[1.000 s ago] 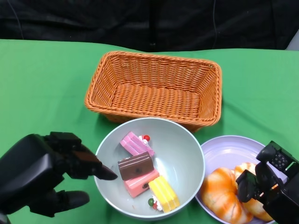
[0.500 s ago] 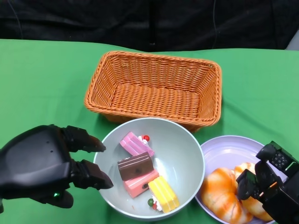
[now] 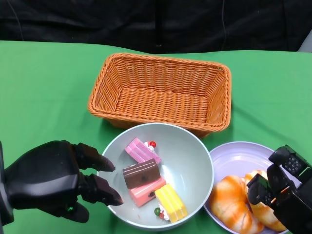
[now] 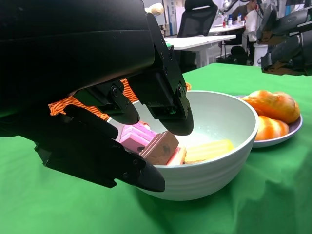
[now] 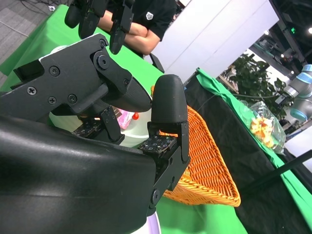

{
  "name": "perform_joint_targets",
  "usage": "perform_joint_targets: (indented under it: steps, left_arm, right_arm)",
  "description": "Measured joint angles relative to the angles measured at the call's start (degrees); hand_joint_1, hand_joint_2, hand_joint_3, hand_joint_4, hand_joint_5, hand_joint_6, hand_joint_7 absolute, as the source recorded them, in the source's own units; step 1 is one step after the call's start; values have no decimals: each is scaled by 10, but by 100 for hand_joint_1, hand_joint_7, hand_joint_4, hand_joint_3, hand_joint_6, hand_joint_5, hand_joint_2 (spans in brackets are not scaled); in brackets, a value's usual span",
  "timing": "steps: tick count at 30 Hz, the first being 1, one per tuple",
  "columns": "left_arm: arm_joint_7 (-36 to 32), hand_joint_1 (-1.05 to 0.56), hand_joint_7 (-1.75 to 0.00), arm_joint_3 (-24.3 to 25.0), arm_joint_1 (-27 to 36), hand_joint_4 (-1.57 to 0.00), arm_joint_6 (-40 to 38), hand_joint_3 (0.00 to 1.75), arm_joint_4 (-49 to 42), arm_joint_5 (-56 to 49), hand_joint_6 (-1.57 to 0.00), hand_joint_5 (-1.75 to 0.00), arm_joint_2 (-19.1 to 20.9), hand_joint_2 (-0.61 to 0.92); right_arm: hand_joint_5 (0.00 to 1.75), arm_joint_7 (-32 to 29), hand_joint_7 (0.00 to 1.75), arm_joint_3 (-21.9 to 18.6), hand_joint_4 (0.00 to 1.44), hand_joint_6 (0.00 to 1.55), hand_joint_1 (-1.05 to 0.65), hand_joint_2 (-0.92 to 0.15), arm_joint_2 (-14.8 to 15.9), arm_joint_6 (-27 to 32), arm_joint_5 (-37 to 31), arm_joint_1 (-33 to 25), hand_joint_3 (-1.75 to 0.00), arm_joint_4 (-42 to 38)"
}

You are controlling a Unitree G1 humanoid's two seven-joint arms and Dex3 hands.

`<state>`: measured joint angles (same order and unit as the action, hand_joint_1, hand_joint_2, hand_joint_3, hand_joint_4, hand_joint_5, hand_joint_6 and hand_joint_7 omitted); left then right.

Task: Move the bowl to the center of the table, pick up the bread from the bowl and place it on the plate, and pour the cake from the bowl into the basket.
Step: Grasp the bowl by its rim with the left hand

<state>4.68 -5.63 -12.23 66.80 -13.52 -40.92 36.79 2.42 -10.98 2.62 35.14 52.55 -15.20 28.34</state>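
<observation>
The pale green bowl (image 3: 192, 156) stands in front of the orange basket (image 3: 161, 92) and holds several cake pieces: pink (image 3: 140, 150), brown (image 3: 141, 173), salmon and yellow (image 3: 170, 202). My left hand (image 3: 53, 180) is at the bowl's left rim with its fingers (image 3: 105, 163) spread. In the left wrist view its upper fingers (image 4: 165, 105) hang over the bowl's rim (image 4: 234, 112) and a lower one lies outside the wall, with a gap. Two glazed breads (image 3: 229, 195) lie on the lavender plate (image 3: 239, 158). My right hand (image 3: 285, 195) hovers over them, holding nothing.
The basket (image 5: 204, 161) is empty, and its near wall almost touches the bowl. The plate (image 4: 287, 131) sits close against the bowl's right side. Green cloth stretches to the left. A person with folded arms (image 5: 131, 19) sits beyond the table.
My left hand has turned and lowered at the bowl's left rim, its fingers now straddling the edge. The right hand has barely shifted. Bowl and cakes have stayed put.
</observation>
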Motion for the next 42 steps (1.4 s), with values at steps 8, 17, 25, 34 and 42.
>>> perform_joint_targets:
  steps: [8,17,25,34,42]
  left_arm:
    - [-10,-42,-1,-40,-26,-76,0,1,-36,-25,-86,-3,0,90]
    - [-53,-43,-1,-85,-71,-76,-6,0,-83,-99,-86,-1,0,90]
    - [-101,-45,0,-118,-99,-76,-17,0,-116,-136,-85,-1,1,90]
    - [-285,-51,-2,-181,-125,-83,-64,0,-136,-265,-91,-3,3,83]
    - [-393,-50,-1,-253,-162,-86,-119,0,-173,-318,-93,-3,3,80]
  right_arm:
    - [175,-7,169,3,85,66,-13,-70,-5,-2,-2,0,-109,-2]
    - [175,-8,166,3,85,67,-15,-71,-24,-17,-21,6,-107,-25]
    - [175,-7,168,5,85,66,-15,-71,-29,-25,-36,9,-108,-30]
    - [175,9,173,7,85,63,-14,-71,-37,-40,-52,15,-110,-59]
    - [175,36,172,0,85,63,-13,-70,-39,-56,-59,23,-109,-95]
